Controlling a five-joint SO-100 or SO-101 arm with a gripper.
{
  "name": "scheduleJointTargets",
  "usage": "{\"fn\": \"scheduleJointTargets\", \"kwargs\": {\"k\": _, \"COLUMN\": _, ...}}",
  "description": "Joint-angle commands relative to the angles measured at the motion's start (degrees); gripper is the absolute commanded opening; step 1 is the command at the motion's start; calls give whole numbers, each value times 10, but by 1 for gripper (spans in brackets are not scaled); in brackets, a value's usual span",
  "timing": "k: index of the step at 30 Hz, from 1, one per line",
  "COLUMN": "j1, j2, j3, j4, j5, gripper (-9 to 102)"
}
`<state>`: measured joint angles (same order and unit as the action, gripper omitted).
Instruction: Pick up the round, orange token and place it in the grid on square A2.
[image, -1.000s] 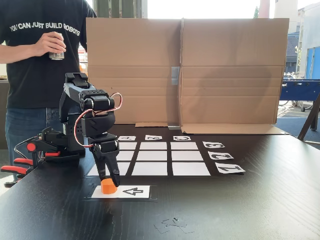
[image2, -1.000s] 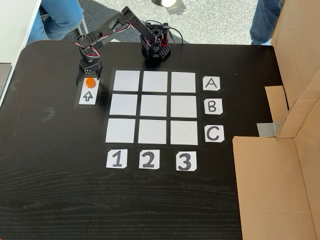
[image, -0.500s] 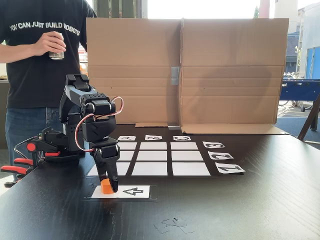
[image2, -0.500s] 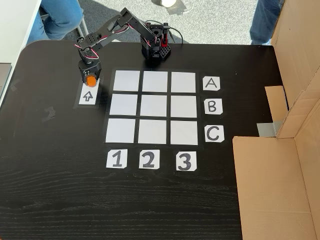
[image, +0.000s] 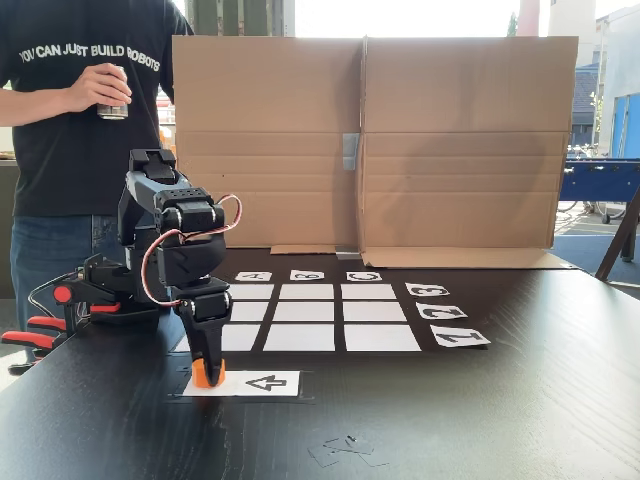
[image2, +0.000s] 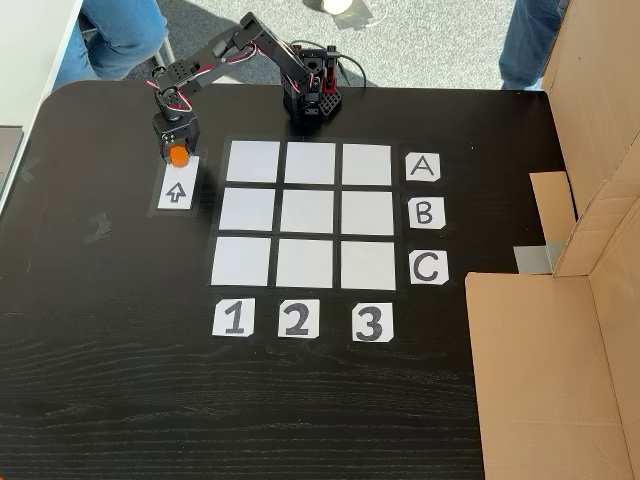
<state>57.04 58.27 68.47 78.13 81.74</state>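
Fixed views: gripper (image: 208, 377) (image2: 178, 158) clamps token (image: 203, 374) (image2: 179, 156) over arrow card (image: 262, 383) (image2: 177, 190), nr table's (image2: 120, 400) edge, beside grid (image2: 308, 215).

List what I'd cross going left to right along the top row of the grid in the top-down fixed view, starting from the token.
token held in the gripper → first white cell → middle cell → third cell → card A.

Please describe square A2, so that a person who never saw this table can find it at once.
In the top-down fixed view, find the grid of nine white cells. Take the row level with card A. Square A2 is its middle cell, above card 2.
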Motion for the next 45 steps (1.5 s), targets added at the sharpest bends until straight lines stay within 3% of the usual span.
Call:
{"fn": "scheduleJointTargets", "kwargs": {"k": 1, "j1": 5, "j2": 99, "j3": 34, "j4": -19, "j5": -40, "gripper": 0}}
{"fn": "scheduleJointTargets", "kwargs": {"k": 16, "j1": -33, "j2": 445, "j3": 258, "j4": -20, "j5": -334, "gripper": 0}}
{"fn": "scheduleJointTargets", "kwargs": {"k": 23, "j1": -82, "j2": 574, "j3": 323, "j4": -4, "j5": -425, "gripper": 0}}
{"fn": "scheduleJointTargets", "kwargs": {"k": 34, "j1": -240, "j2": 709, "j3": 439, "j4": 8, "j5": -519, "gripper": 0}}
{"fn": "scheduleJointTargets", "kwargs": {"k": 41, "j1": -410, "j2": 796, "j3": 500, "j4": 91, "j5": -550, "gripper": 0}}
{"fn": "scheduleJointTargets", "kwargs": {"k": 45, "j1": -460, "j2": 821, "j3": 509, "j4": 103, "j5": -563, "gripper": 0}}
